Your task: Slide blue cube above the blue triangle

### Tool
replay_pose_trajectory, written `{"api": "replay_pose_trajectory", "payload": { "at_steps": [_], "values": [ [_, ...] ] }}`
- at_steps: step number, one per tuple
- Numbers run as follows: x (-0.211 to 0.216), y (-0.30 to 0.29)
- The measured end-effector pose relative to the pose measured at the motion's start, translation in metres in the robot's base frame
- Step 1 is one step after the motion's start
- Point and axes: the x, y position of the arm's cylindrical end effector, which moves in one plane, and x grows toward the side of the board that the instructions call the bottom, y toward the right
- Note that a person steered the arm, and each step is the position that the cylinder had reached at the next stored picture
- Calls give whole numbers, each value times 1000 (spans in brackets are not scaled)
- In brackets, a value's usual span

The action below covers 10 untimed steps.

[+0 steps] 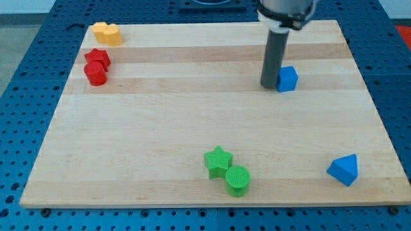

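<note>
The blue cube [287,79] sits on the wooden board [192,128] at the view's upper right. My tip [268,85] stands right against the cube's left side, touching or nearly touching it. The blue triangle [343,170] lies near the board's lower right corner, well below and to the right of the cube.
A green star [218,160] and a green cylinder [237,180] sit together at the bottom centre. A red star [97,58] and a red cylinder [96,74] sit at the upper left. Two yellow blocks [106,33] sit at the top left corner.
</note>
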Motion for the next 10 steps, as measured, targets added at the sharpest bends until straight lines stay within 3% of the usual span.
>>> {"api": "replay_pose_trajectory", "payload": {
  "at_steps": [1, 3, 5, 6, 9, 10],
  "values": [
    [34, 14],
    [3, -24],
    [-54, -23],
    [-47, 9],
    [54, 66],
    [29, 66]
  ]
}}
